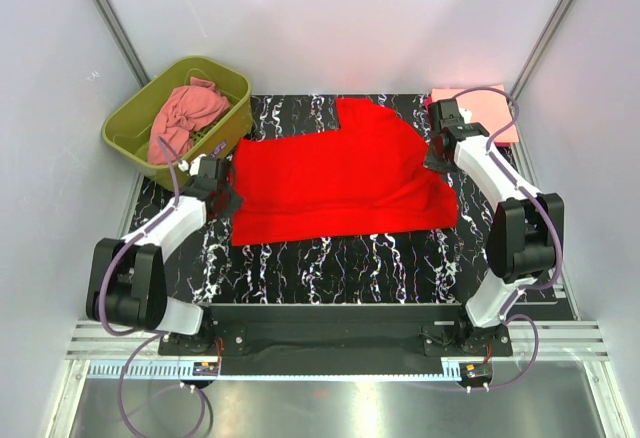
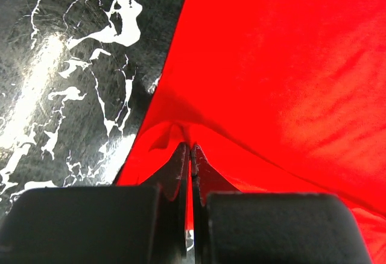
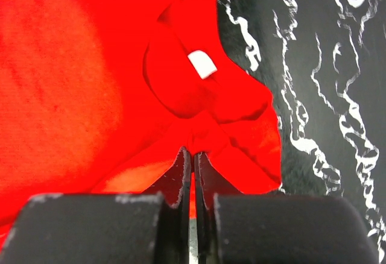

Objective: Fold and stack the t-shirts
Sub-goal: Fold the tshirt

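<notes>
Matt red cloth shirt (image 1: 340, 183), glossy marbled table (image 1: 330, 258)

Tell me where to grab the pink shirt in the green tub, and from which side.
Pinch the raised bunch atop the crumpled salmon-pink t-shirt, coming straight down from above. It lies heaped inside the olive-green tub, whose walls block a sideways approach. The left gripper is nearest, though it now pinches the red t-shirt.
</notes>
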You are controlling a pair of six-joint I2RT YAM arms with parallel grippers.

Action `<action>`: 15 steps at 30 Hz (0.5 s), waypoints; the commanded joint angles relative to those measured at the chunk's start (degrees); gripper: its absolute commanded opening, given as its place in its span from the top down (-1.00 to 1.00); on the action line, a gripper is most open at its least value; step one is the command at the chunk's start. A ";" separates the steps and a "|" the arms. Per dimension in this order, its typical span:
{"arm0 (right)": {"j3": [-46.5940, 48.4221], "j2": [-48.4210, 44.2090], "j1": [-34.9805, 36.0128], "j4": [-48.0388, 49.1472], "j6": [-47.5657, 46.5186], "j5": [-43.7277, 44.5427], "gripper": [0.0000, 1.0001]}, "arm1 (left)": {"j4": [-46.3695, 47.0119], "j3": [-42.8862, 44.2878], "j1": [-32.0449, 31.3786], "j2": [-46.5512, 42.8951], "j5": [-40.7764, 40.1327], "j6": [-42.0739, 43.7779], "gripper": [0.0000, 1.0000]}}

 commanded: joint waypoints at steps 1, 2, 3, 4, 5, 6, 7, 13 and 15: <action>3.23 -0.74 0.11 4.97 -6.27 -2.42 0.99 | 3.60 3.42 0.31 1.49 -2.34 -0.58 1.00; 3.67 -0.65 0.02 5.41 -7.50 -2.95 0.99 | 3.68 3.59 0.31 1.93 -2.43 -0.75 1.00; 4.02 -0.39 0.11 5.94 -8.03 -3.91 0.99 | 3.69 3.94 0.31 2.54 -2.52 -0.75 1.00; 4.37 -0.21 0.02 6.29 -8.30 -4.62 0.99 | 3.51 4.12 0.31 2.72 -2.69 -0.75 1.00; 4.90 -0.04 0.11 6.56 -8.74 -4.97 0.99 | 3.42 4.30 0.31 2.98 -3.30 -0.75 1.00; 5.25 0.22 0.11 6.91 -8.92 -5.59 0.99 | 3.42 4.38 0.31 3.25 -3.48 -0.67 1.00; 5.51 0.40 0.02 7.08 -9.44 -5.85 0.98 | 3.42 4.47 0.31 3.34 -3.92 -0.67 1.00; 5.34 0.75 0.02 8.93 -10.50 -5.85 0.98 | 2.72 5.70 0.31 4.74 -5.68 -0.32 1.00; 5.69 1.28 0.11 9.63 -10.94 -6.20 0.98 | 2.54 5.79 0.31 5.44 -5.94 -0.31 1.00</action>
